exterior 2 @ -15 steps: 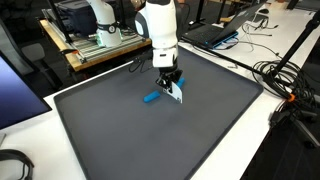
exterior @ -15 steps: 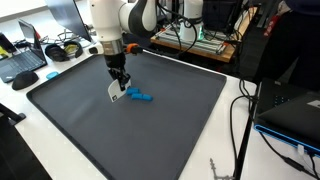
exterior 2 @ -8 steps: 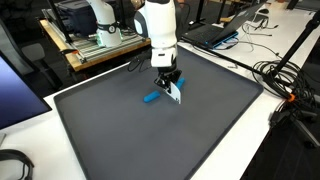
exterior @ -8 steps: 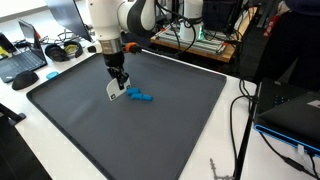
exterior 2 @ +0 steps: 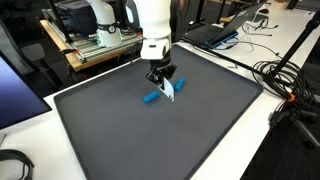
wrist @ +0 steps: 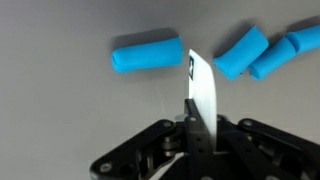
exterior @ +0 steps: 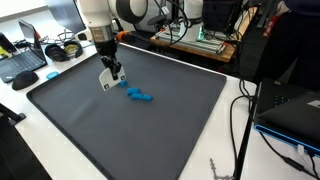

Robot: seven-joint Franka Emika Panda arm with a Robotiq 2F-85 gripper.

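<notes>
Hand clamps white card, long axis downward

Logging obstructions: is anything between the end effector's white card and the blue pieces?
Nothing visible. The end effector is shut on the white card; only bare mat separates it from the blue pieces.

The arm was glossy white, its links rounded and bulky — dark bands at the joints — ending in a black gripper of angular linkages.
</notes>
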